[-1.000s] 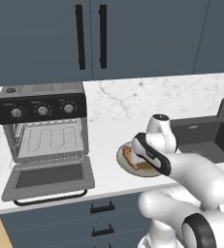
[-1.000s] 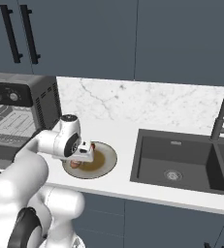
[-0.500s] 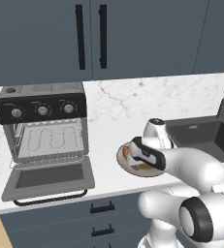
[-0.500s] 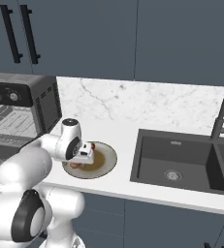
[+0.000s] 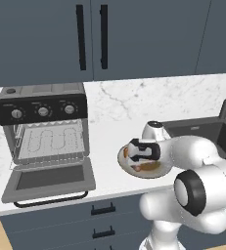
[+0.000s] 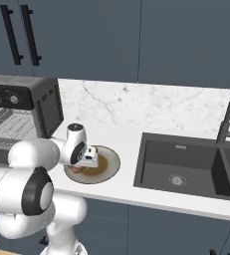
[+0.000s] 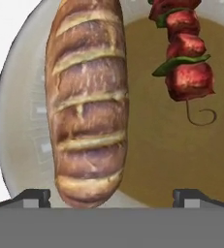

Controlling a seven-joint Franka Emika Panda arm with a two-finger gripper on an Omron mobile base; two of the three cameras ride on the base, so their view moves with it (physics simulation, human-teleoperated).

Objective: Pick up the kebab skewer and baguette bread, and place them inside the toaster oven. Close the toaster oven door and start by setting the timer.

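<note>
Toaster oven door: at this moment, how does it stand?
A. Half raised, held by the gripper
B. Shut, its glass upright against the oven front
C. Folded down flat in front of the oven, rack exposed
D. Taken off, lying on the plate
C. In the left base view the toaster oven door lies folded down in front of the toaster oven, with the wire rack visible inside.

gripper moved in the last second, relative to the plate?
Yes. The gripper, open, has dropped closer to the plate and now sits just above the baguette bread.
</note>
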